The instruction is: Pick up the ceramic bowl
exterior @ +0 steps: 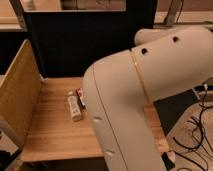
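The robot's white arm (150,90) fills the right half of the camera view, its bulky elbow bending over the right part of the wooden table (50,135). The gripper is out of sight, somewhere past the part of the arm that shows, so I cannot tell whether its fingers are apart or together. The ceramic bowl shows nowhere on the visible part of the table; the arm hides the table's right side, and I cannot tell if the bowl is there.

Near the middle of the table lies a pale bottle on its side, and just behind it, close to the arm's edge, a small dark red item (80,95). A woven panel (17,95) stands along the table's left edge, and a dark screen (80,45) rises behind its back edge. Black cables (197,130) trail on the floor to the right of the table.
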Available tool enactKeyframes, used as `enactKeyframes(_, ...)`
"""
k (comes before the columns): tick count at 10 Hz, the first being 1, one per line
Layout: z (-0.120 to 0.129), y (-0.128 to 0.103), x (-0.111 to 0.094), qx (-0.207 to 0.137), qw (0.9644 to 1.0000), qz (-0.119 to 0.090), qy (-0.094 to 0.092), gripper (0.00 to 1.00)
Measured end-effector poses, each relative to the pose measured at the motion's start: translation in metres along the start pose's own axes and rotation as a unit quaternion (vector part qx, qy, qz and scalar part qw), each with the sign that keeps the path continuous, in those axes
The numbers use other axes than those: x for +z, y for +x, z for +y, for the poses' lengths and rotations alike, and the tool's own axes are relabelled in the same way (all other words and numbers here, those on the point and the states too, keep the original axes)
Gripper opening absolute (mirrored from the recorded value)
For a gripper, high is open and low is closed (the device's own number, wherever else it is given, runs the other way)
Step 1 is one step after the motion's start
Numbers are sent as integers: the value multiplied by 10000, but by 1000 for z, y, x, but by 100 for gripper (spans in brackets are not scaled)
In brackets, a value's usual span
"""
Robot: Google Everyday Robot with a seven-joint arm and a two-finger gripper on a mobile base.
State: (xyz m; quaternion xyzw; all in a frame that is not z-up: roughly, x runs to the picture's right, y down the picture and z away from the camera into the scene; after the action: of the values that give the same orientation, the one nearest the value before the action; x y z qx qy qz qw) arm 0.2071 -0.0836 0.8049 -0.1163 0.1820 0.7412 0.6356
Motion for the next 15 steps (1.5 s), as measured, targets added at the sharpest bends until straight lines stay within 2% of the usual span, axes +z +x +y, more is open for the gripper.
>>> enactKeyframes(10, 0, 0, 0, -4, 10000, -9, -8, 66)
enactKeyframes(11, 0, -1, -1, -42, 10000, -39, -13, 66)
enactKeyframes(12, 1, -7, -5, -307, 9994, -170, 62, 66)
enactKeyframes(13, 6, -14, -9, -718, 9967, -307, 207, 66)
enactKeyframes(14, 12, -19, -10, -1117, 9923, -386, 365, 66)
enactKeyframes(15, 22, -23, -9, -1617, 9842, -449, 557, 66)
